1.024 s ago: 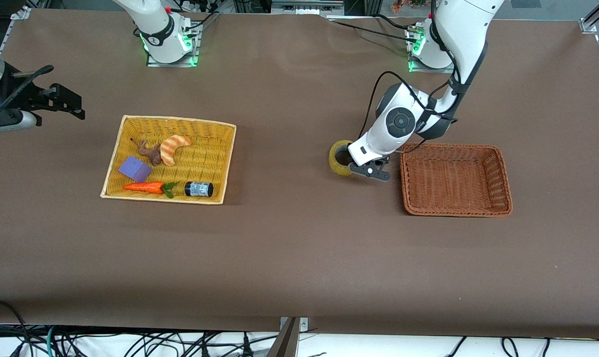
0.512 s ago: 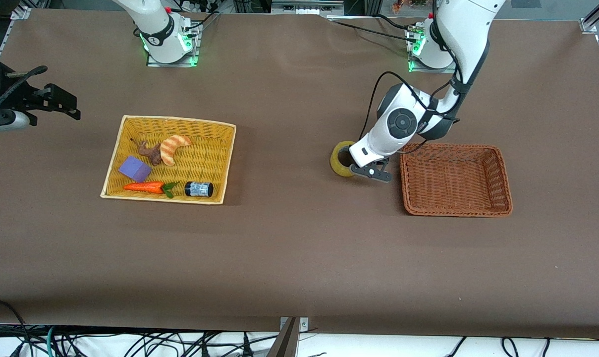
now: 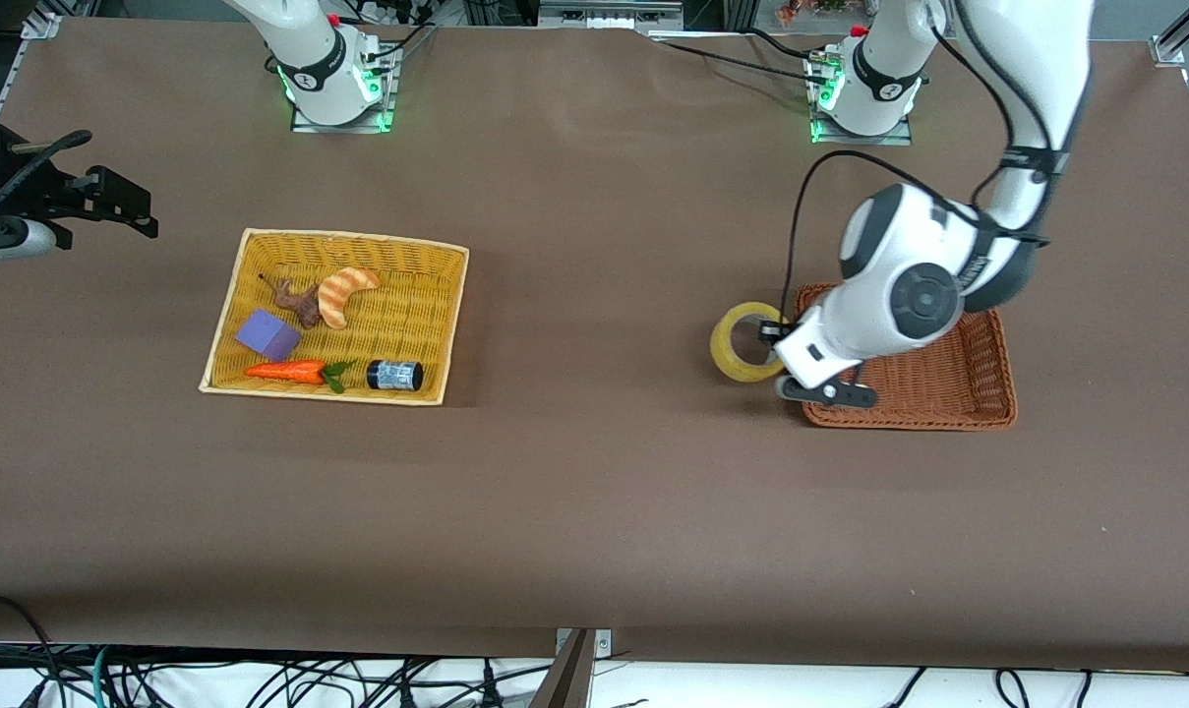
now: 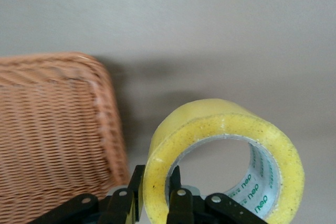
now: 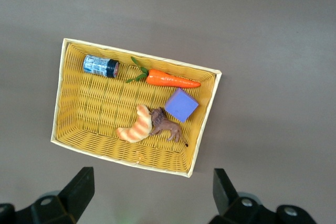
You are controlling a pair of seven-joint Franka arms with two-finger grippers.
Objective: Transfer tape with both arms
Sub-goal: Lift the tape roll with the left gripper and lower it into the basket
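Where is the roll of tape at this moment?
The tape is held up by the left end effector, beside the brown basket, just off the basket's edge that faces the yellow basket.

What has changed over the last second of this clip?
The left claw, shut on the tape, has carried it toward the left arm's end of the table, right up to the brown basket. The right claw stays open above the yellow basket, whose contents have not moved.

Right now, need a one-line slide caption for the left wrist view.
Left gripper pinches the wall of the yellowish tape roll, held roughly flat above the table beside the brown wicker basket.
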